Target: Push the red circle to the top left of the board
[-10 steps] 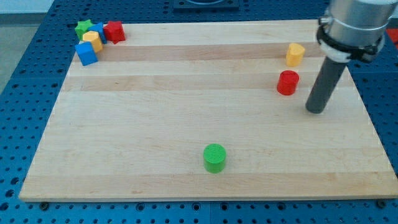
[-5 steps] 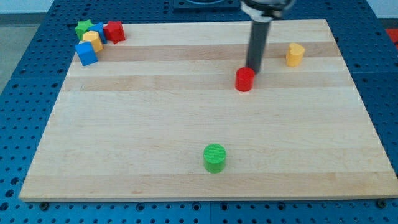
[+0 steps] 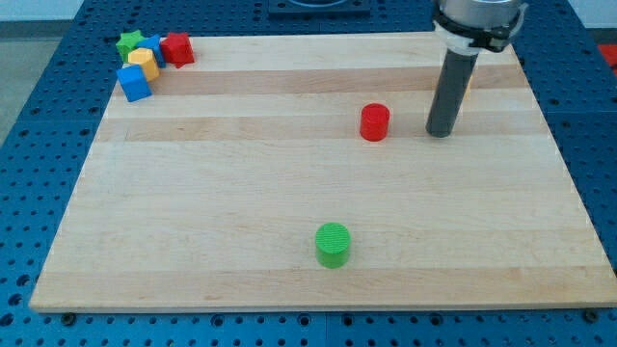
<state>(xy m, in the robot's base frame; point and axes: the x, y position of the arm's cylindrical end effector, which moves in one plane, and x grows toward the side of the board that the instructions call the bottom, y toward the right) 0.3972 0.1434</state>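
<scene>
My tip point(image 3: 441, 133) rests on the desk point(image 3: 289, 212) in the upper right part of the view. The dark rod stands nearly upright above it, leaning slightly toward the view's right as it rises. Its upper end meets a pale grey collar with a black band, cut off by the view's top edge.
</scene>
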